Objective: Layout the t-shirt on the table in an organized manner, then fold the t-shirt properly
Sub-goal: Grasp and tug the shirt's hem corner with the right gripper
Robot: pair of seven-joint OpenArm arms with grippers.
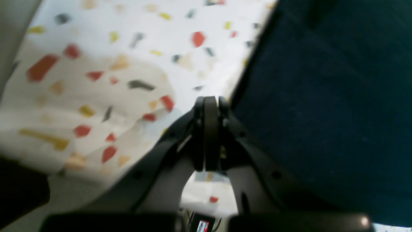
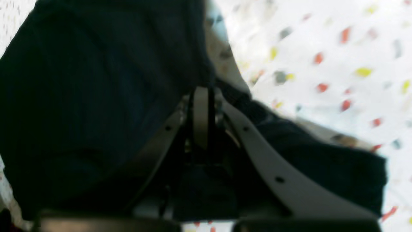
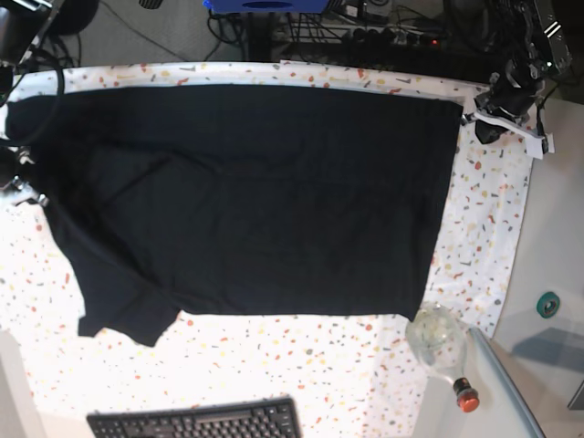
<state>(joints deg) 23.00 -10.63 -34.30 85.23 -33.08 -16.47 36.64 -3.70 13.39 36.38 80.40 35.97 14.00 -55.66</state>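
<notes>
One keyboard (image 3: 193, 420), one bottle (image 3: 440, 344) — one t-shirt (image 3: 255, 201) across one table (image 3: 301, 365).

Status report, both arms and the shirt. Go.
Left gripper shut at shirt's edge. Right gripper shut on the t-shirt, spread across the table. Bottle near its corner.

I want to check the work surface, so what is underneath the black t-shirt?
Under the plain black fabric t-shirt lies the table, covered in white cloth with red, yellow and grey flecks showing around the shirt's edges. Whatever sits beneath the shirt's middle is covered and cannot be seen.
</notes>
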